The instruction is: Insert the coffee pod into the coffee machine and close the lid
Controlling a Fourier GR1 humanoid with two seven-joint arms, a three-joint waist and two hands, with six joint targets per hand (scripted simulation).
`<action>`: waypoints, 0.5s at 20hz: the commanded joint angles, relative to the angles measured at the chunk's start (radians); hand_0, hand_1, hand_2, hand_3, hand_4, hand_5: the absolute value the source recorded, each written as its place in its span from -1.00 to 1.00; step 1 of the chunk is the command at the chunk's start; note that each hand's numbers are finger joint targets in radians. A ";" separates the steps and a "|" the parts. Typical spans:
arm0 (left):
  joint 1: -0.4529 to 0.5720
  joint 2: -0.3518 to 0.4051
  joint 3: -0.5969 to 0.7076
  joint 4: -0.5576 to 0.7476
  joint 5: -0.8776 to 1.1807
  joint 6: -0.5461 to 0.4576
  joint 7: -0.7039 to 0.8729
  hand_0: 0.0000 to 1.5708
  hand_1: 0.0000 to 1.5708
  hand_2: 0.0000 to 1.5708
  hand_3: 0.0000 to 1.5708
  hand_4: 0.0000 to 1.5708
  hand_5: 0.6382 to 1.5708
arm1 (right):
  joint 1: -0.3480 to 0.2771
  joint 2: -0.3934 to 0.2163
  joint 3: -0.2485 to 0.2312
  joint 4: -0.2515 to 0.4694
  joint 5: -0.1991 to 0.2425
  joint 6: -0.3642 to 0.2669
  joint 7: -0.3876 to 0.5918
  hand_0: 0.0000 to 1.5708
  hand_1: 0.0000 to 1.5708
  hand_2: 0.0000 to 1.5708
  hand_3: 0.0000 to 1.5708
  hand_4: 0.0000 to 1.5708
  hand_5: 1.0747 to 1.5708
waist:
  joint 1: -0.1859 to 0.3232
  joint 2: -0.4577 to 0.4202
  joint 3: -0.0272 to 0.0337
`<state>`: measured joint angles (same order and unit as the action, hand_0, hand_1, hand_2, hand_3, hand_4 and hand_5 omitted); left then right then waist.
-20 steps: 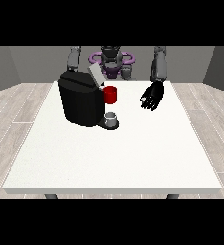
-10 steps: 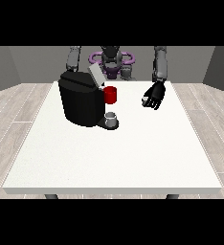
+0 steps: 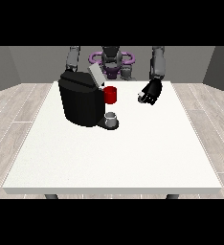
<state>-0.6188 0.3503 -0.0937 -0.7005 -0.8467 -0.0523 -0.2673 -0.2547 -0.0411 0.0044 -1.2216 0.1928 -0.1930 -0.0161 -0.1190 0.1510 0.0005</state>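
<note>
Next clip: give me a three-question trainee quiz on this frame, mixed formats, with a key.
1. True or false: the grey hinged lid on the black boxy coffee machine is raised.
2. Multiple choice: the small grey cup sits (A) on the machine's base under the red cylindrical part, (B) at the near edge of the large white table, (C) in a robot hand.
3. Fill in: the black robot hand at the view's right is ___ from the machine.

Key: 1 true; 2 A; 3 apart, with its fingers curled.
</note>
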 commanded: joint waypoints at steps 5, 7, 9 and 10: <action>-0.066 -0.019 0.022 -0.067 0.052 -0.200 0.011 0.80 0.80 0.78 0.67 -0.34 1.00 | 0.017 -0.017 -0.049 0.114 -0.021 0.007 -0.081 -1.00 -1.00 -1.00 -1.00 -1.00 1.00 | 0.053 -0.083 -0.0001; -0.103 -0.026 0.045 -0.038 0.056 -0.204 0.038 0.75 0.75 0.76 0.69 -0.38 1.00 | 0.021 0.003 0.005 0.049 0.012 0.005 -0.006 -1.00 -1.00 -1.00 -1.00 -1.00 1.00 | -0.004 -0.095 -0.0005; -0.078 -0.063 0.020 -0.079 0.050 -0.232 0.066 0.79 0.79 0.77 0.69 -0.31 1.00 | 0.041 -0.001 -0.006 0.056 -0.003 0.016 0.018 -1.00 -1.00 -1.00 -1.00 -1.00 1.00 | 0.019 -0.159 -0.0005; -0.160 -0.020 0.041 -0.082 0.075 -0.322 0.075 0.81 0.81 0.78 0.70 -0.32 1.00 | 0.052 0.028 0.012 0.086 0.017 -0.011 -0.026 -1.00 -1.00 -1.00 -1.00 -1.00 1.00 | 0.014 -0.147 -0.0002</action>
<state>-0.7149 0.3174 -0.0675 -0.7624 -0.7926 -0.2726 -0.2191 -0.2251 -0.0361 -0.0047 -1.1466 0.1963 -0.1945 -0.0349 -0.0961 0.0378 0.0002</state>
